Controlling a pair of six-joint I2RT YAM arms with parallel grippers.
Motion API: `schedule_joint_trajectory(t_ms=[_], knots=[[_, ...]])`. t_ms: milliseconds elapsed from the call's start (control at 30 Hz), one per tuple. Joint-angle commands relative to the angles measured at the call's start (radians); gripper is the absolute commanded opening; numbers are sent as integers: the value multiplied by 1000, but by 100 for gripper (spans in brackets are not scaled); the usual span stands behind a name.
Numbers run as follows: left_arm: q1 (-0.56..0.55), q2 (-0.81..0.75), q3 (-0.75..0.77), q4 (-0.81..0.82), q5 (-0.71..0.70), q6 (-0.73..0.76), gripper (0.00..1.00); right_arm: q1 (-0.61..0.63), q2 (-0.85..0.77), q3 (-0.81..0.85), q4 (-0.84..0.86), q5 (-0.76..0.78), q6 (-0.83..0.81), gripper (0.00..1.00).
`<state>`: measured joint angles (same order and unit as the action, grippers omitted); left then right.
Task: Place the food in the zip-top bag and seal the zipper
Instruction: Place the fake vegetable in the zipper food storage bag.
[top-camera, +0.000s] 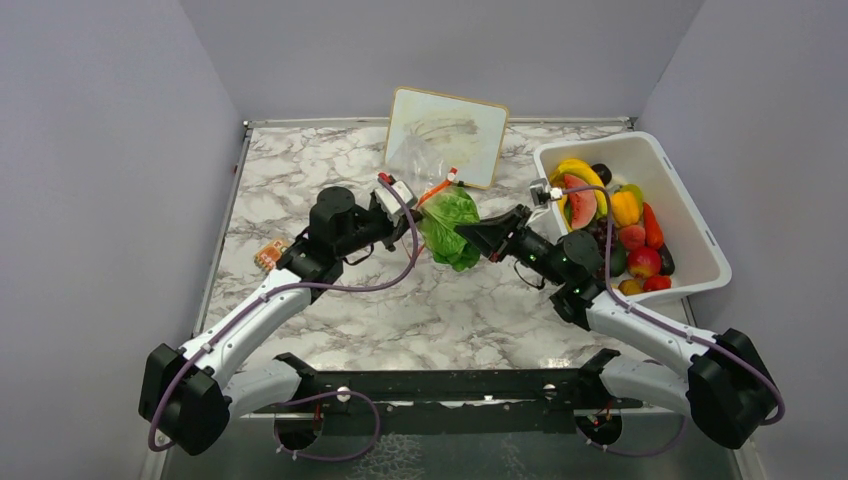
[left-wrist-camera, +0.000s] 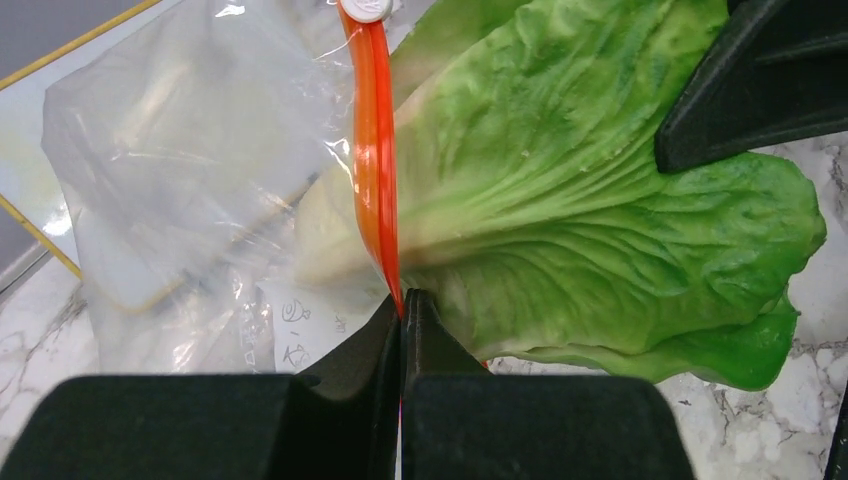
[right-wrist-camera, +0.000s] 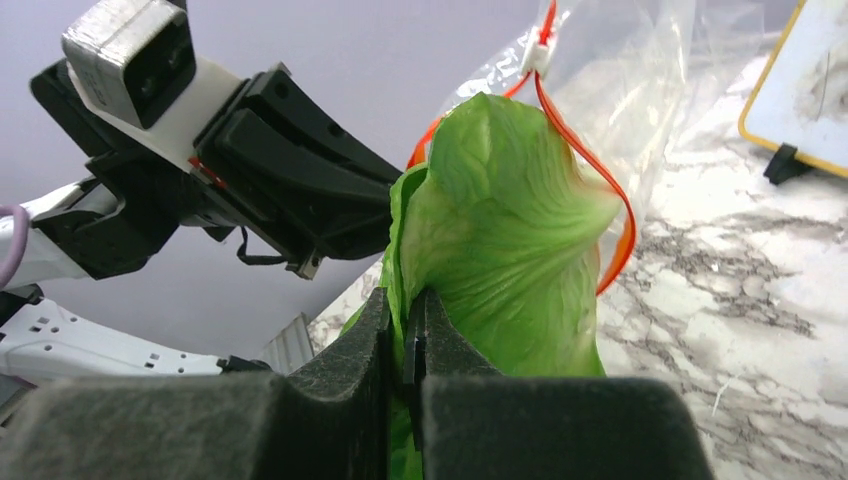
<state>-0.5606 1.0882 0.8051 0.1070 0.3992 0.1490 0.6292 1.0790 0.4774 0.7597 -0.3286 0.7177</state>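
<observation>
The clear zip-top bag (top-camera: 420, 160) hangs above the middle of the table, and its red-orange zipper (left-wrist-camera: 375, 170) runs up from my left gripper. My left gripper (left-wrist-camera: 403, 303) is shut on the zipper strip at the bag's mouth. My right gripper (right-wrist-camera: 405, 310) is shut on the green lettuce (right-wrist-camera: 500, 240), whose far end lies inside the bag's mouth. The lettuce also shows in the top view (top-camera: 450, 225) and the left wrist view (left-wrist-camera: 590, 200). In the top view the left gripper (top-camera: 408, 200) and the right gripper (top-camera: 470, 235) face each other across the lettuce.
A white tub (top-camera: 690, 215) at the right holds a banana (top-camera: 580, 170), a watermelon slice (top-camera: 580, 205), an orange pepper (top-camera: 626, 208), dark grapes and red pieces. A framed whiteboard (top-camera: 445, 135) leans at the back. A small orange card (top-camera: 268, 254) lies at the left.
</observation>
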Motion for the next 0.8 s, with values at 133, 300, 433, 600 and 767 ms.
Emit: schedule_joint_trajectory(t_ms=[133,300,433,600,767], knots=[[-12,-42,-4,5,145,39,0,1,22,-15,238,-127,-108,1],[-12,-63,27,17,238,20,0,1,44,-46,148,-302,-260,1],[-12,-76,25,49,311,-23,0,1,38,-17,9,-293,-388,1],[-12,-90,24,-5,372,13,0,1,1,-11,21,-219,-484,1],[-12,-91,52,-97,363,85,0,1,-46,-25,-23,-422,-733,1]])
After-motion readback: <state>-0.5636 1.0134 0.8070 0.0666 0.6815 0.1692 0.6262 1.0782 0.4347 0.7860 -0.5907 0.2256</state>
